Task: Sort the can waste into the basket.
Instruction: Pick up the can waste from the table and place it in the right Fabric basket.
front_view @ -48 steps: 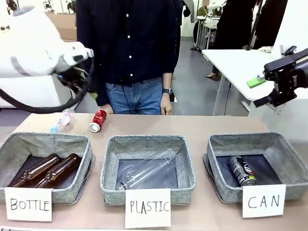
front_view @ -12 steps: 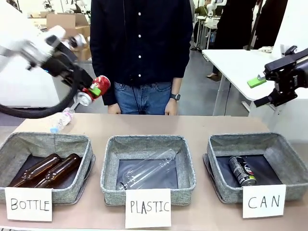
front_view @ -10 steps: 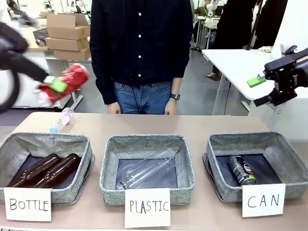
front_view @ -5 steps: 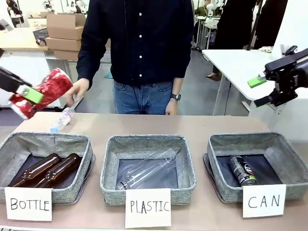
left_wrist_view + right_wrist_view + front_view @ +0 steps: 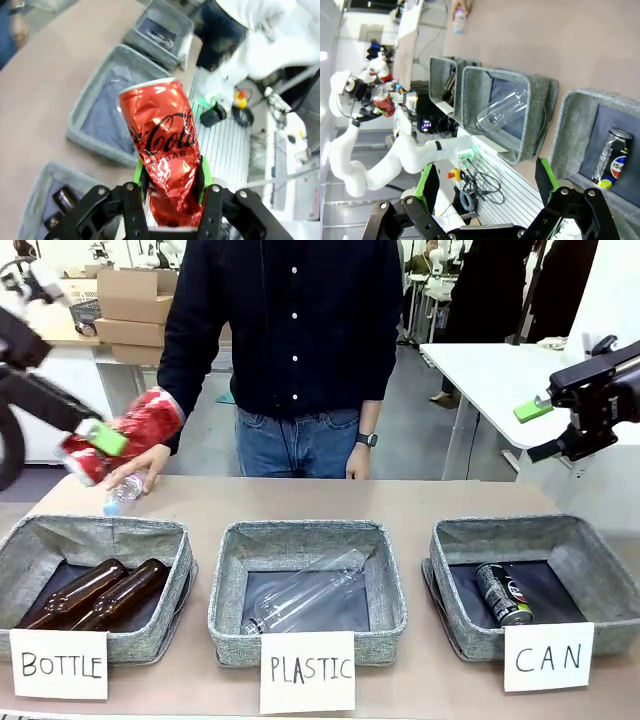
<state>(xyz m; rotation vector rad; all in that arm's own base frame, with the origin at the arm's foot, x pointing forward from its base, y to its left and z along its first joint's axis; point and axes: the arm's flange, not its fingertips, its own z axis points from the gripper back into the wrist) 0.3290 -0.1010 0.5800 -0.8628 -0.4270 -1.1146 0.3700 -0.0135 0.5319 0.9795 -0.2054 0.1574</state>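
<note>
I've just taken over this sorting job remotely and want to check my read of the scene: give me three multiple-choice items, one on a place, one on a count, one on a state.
1. Where is the black can?
A. in the bin signed CAN
B. in the bin signed PLASTIC
C. on the bare table

2. How many brown glass bottles lie in the bin signed BOTTLE?
A. one
B. two
C. three

3. What is the left end effector doing?
A. hanging open
B. gripping the red can
C. gripping a plastic bottle

Key:
1 A, it lies on the dark bottom of the CAN basket.
2 B, two lie side by side.
3 B, green pads squeeze the dented red can in the air.
</note>
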